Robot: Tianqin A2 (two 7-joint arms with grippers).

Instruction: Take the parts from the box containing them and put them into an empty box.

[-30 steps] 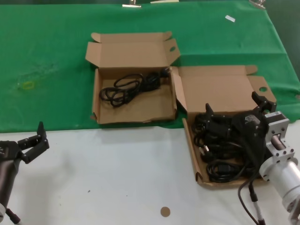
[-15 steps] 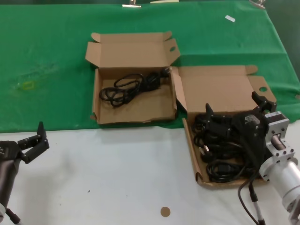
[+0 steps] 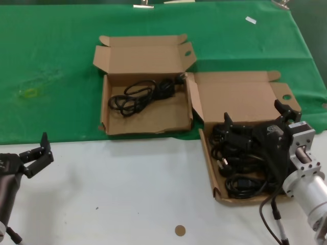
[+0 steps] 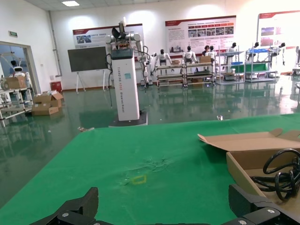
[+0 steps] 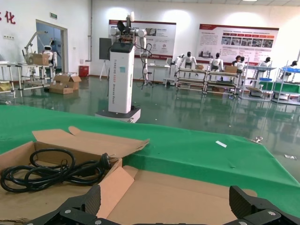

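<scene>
The right end effector (image 3: 254, 116), released with fingers spread, hovers over the parts (image 3: 244, 162) heaped in the box containing them (image 3: 206, 155) near the worktop's (image 3: 122, 194) right edge, where tangled cords could drag neighbours out together.

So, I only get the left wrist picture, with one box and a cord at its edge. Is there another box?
Observer: Yes, a second box sits right of it, nearer the robot, piled with cords.
Visitor: What's the other arm doing?
Observer: Its right tool is open above that pile.
Visitor: And my arm?
Observer: The left tool waits open over the white table.
</scene>
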